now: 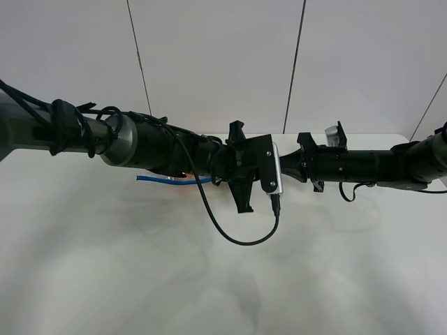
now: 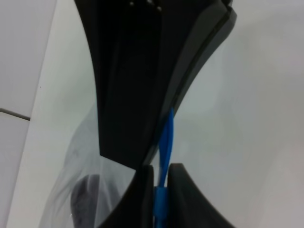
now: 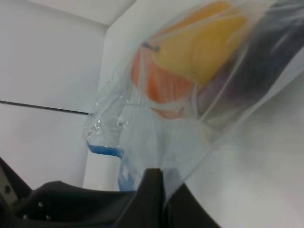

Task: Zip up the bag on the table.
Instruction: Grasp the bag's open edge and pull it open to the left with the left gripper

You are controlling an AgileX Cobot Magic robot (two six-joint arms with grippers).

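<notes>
The bag [image 3: 190, 95] is clear crinkly plastic with orange, yellow and dark items showing through it. It lies on the white table [image 1: 209, 279], mostly hidden under my left arm [image 1: 174, 150] in the exterior view. Only its blue zipper strip [image 1: 174, 180] pokes out there. My left gripper [image 2: 160, 194] is shut on the blue zipper strip [image 2: 167, 137]. My right gripper [image 3: 164, 190] is shut on the bag's clear plastic edge, near the blue strip [image 3: 104, 151]. Both arms meet above the table's middle, and the right arm [image 1: 363, 164] reaches in from the right.
A black cable [image 1: 237, 237] loops down from the left wrist camera [image 1: 276, 171] over the table. Grey wall panels [image 1: 209, 56] stand behind the table's far edge. A broad black part [image 2: 133, 71] fills the left wrist view just above the pinched strip.
</notes>
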